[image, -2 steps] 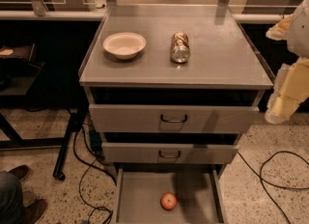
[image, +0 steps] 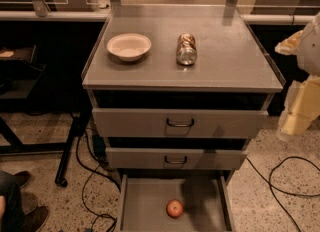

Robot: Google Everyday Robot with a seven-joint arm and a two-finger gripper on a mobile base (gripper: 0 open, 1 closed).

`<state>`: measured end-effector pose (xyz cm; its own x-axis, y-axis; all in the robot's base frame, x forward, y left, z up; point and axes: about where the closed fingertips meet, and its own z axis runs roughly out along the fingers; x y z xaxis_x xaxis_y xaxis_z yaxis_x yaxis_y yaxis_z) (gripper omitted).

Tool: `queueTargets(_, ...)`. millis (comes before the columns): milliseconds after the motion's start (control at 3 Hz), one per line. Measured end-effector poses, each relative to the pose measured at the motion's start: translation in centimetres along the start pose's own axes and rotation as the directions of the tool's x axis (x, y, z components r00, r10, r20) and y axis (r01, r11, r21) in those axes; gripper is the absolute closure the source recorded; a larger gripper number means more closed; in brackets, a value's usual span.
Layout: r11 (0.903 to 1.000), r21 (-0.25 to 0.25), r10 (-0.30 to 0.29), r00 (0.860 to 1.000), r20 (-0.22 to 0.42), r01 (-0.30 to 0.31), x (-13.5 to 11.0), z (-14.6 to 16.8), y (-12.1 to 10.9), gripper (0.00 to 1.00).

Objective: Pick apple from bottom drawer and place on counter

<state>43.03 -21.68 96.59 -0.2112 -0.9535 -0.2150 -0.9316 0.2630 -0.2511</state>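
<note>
The apple (image: 174,208), small and red-orange, lies on the bare floor of the open bottom drawer (image: 142,211), near its middle. The counter (image: 225,63) is the flat grey cabinet top above. My gripper (image: 299,108) shows as pale cream parts at the right edge, beside the cabinet at the height of the upper drawer. It is well above and to the right of the apple and holds nothing that I can see.
A white bowl (image: 129,46) and a shiny can (image: 186,49) sit on the counter. Two drawer fronts with loop handles (image: 180,123) stand slightly open above the bottom drawer. Cables (image: 280,176) lie on the floor. A person's shoes (image: 25,211) are at the lower left.
My arm at the right edge has dropped slightly. The apple, bowl and can have not moved.
</note>
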Motion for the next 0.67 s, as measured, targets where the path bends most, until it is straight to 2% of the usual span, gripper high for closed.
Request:
queueTargets(333,0.9968,-0.080,-0.002,1.000,0.020,0.004,1.8,4.3,3.2,0.00)
queueTargets(667,0.9823,-0.186,0.029,0.999,0.027,-0.024,4.4,11.0,7.1,0.00)
